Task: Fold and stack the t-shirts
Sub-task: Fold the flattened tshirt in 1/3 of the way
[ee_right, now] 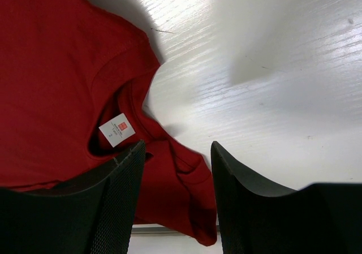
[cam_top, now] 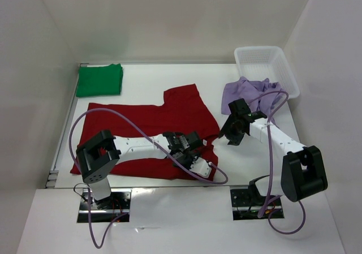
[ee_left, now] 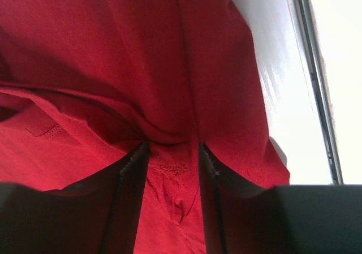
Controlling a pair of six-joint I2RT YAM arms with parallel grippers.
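Left jaws stand narrow, closing on a fold of the dark red shirt [cam_top: 181, 104], which lies spread along the counter's [cam_top: 147, 78] near edge. Right jaws stand wide and empty over its collar. The green shirt [cam_top: 99, 80] lies folded at the far left corner. The lavender shirt [cam_top: 249, 90] is heaped beside the basket [cam_top: 266, 61] at the far right.
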